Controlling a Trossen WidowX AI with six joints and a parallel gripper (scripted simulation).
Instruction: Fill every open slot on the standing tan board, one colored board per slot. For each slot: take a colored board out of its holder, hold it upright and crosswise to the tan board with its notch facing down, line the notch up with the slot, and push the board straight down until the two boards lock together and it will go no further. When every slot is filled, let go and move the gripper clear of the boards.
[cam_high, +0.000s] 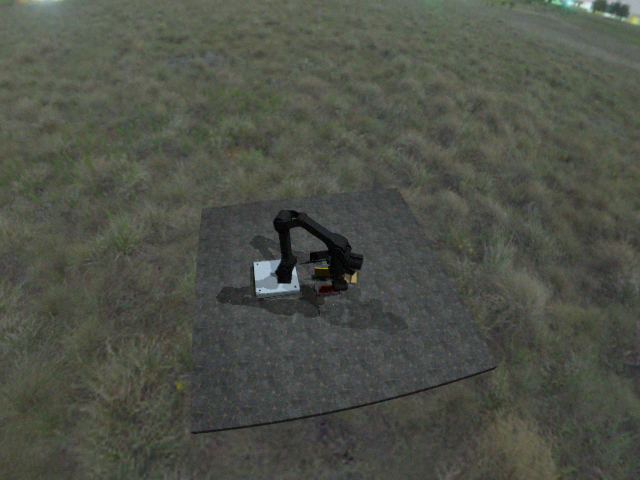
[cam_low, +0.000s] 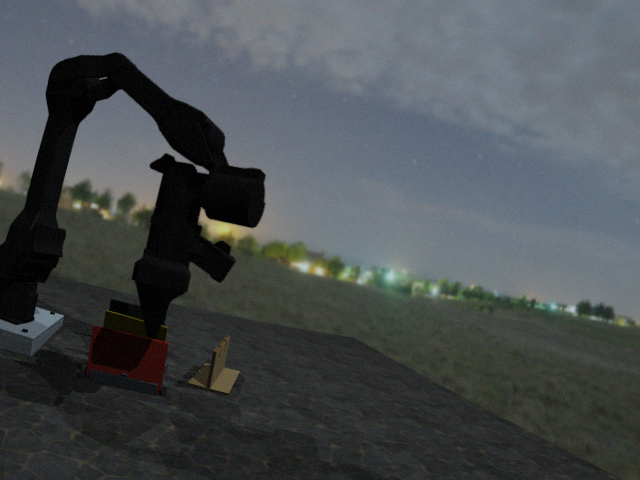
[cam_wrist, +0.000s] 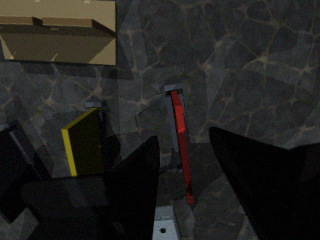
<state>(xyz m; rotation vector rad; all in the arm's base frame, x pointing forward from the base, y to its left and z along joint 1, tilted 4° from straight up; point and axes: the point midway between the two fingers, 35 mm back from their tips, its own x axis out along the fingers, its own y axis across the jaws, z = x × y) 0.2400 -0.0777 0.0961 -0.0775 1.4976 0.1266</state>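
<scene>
With the black parallel-jaw gripper (cam_high: 339, 287) (cam_low: 154, 336) (cam_wrist: 183, 137) part-open and empty, grasp the thin red rectangular board (cam_high: 325, 290) (cam_low: 126, 355) (cam_wrist: 183, 145), probably light and stiff, centrally along its upper edge.

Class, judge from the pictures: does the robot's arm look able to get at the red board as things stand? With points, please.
Probably yes: the end effector (cam_low: 152, 335) (cam_wrist: 183, 137) points down over the red board (cam_low: 129, 356) (cam_wrist: 181, 130), fingers apart on either side, and nothing visible blocks it.
</scene>
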